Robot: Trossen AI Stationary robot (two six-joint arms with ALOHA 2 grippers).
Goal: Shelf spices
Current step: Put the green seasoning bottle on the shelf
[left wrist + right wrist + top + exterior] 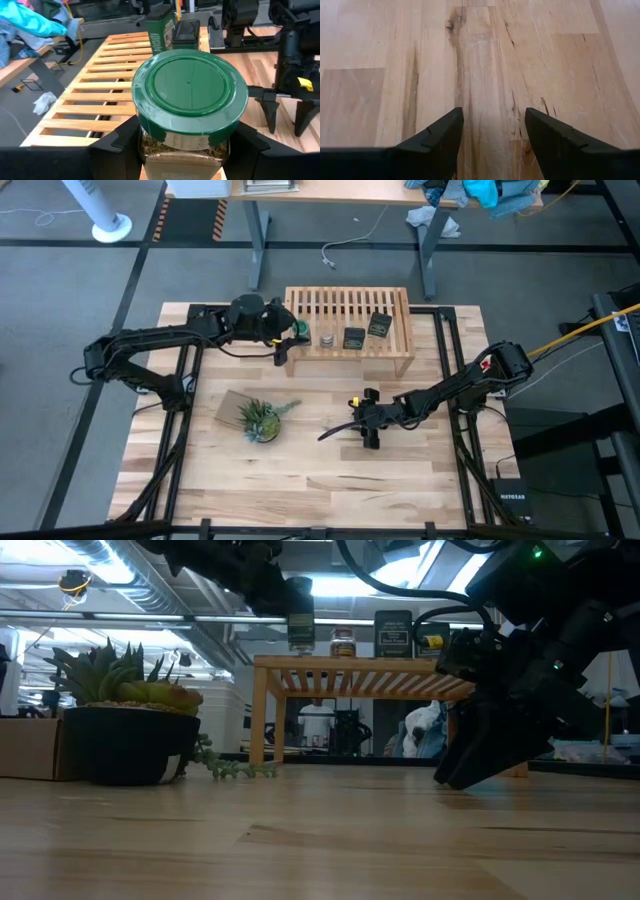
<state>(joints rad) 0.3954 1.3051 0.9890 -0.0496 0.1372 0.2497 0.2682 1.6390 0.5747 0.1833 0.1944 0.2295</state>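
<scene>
The left hand [297,337] is clamped on the green-capped glass spice jar [190,100], holding it at the left end of the low light-wood slatted shelf [340,308]. On the slats beyond sit a tiny round pale jar [326,337] and two dark boxy tins with pale labels [354,338] [379,326]. The right hand [368,432] hangs low over the butcher-block counter [330,470], fingers [432,140] apart and holding nothing. A spiky green potted plant [258,420] stands to its left.
</scene>
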